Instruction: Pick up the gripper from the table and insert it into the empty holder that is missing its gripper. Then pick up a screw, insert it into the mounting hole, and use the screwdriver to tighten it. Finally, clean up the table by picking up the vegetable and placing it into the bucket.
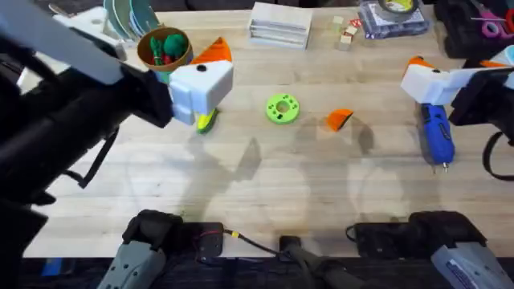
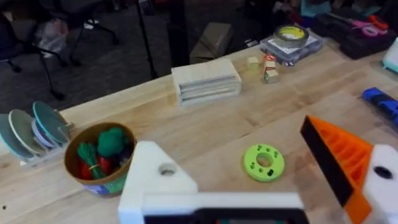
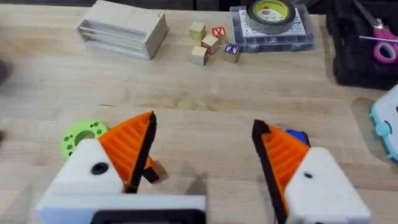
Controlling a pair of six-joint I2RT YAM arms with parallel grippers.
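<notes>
A loose orange gripper [image 1: 339, 120] fingertip lies on the table [image 1: 241, 193] a little right of centre in the overhead view, just beside a flat green ring [image 1: 282, 107] at its 9 o'clock. It is a small triangular wedge, with its long axis apparently running 2 to 8 o'clock.

The right gripper [image 1: 418, 72] hangs at about 2 o'clock from the wedge and looks the nearer of the two. In its wrist view both fingers [image 3: 134, 149] carry orange pads, stand well apart and hold nothing.

The left gripper [image 1: 205, 80] hovers at the wedge's 10 o'clock, beyond the ring and farther off. In its wrist view one finger is a bare white holder [image 2: 155, 180] lacking its tip, while the other wears an orange pad; the jaws are wide and empty.

The blue screwdriver [image 1: 436, 132] lies well apart at the wedge's 3 o'clock, its long axis near 12 to 6, bit toward the bases. The yellow vegetable [image 1: 206, 121] peeks out beneath the left gripper. The bucket [image 1: 165, 48] stands at about 10 o'clock from the vegetable, already holding green and red toys.

By this layout, the wedge is not yet fitted.
</notes>
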